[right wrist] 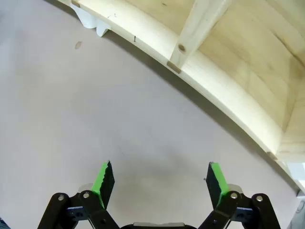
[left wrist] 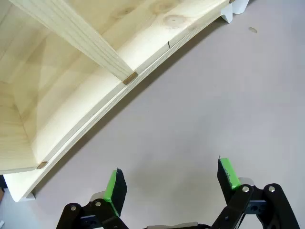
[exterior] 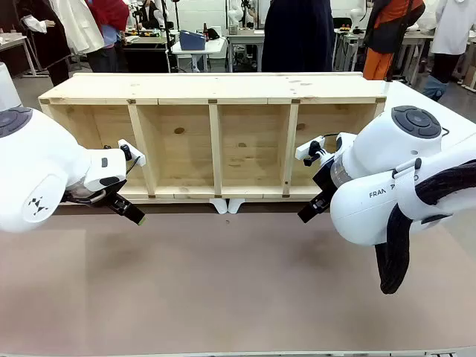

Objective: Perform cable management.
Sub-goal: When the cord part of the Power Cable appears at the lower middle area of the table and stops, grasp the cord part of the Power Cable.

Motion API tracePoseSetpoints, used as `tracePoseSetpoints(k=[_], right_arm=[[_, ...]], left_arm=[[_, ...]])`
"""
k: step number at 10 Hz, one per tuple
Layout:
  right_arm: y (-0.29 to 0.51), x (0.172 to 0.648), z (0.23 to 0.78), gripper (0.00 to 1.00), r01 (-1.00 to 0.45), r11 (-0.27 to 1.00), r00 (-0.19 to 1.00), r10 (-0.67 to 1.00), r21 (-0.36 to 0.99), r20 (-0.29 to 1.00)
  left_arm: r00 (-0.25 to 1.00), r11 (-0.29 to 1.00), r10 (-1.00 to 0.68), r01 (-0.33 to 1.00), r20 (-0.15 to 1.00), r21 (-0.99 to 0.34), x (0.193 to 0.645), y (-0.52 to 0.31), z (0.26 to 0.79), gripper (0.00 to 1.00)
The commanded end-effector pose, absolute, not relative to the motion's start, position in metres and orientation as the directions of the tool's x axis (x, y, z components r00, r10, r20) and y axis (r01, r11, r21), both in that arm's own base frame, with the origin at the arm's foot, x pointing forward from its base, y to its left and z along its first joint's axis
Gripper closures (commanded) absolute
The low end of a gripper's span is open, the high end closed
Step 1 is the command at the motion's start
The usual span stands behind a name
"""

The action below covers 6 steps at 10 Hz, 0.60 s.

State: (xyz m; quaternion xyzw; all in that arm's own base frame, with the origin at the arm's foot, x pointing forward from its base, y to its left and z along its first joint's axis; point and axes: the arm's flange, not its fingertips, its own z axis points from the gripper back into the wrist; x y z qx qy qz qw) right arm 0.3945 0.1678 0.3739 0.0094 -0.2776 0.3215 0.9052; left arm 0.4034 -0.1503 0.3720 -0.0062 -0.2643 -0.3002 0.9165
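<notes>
No cable lies on the table. My left gripper [exterior: 132,213] hangs just above the table in front of the wooden shelf's [exterior: 216,97] left end. In the left wrist view this left gripper [left wrist: 172,183] stands open, with bare tabletop between its green pads [left wrist: 114,187]. My right gripper [exterior: 309,212] hangs near the shelf's right end. Seen from the right wrist, the right gripper [right wrist: 161,183] is open too, holding nothing.
The long wooden shelf lies on its side across the far half of the table, its several compartments facing me. Two small white brackets [exterior: 227,205] sit under its front middle. The brown tabletop [exterior: 223,282] stretches in front. People stand beyond the shelf.
</notes>
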Motion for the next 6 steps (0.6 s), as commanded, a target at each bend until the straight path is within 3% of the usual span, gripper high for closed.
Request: tracePoseSetpoints(k=[1,6], right_arm=[[0.1678,0.3945,0.3739,0.00,-0.587,0.793,0.639,0.577,-0.162,0.509],[0.1678,0.3945,0.3739,0.00,-0.587,0.793,0.639,0.577,-0.162,0.509]], left_arm=[[0.680,0.820,-0.547,0.554,0.488,0.147,0.4034,-0.1503,0.3719,0.00],[0.680,0.820,-0.547,0.554,0.488,0.147,0.4034,-0.1503,0.3719,0.00]])
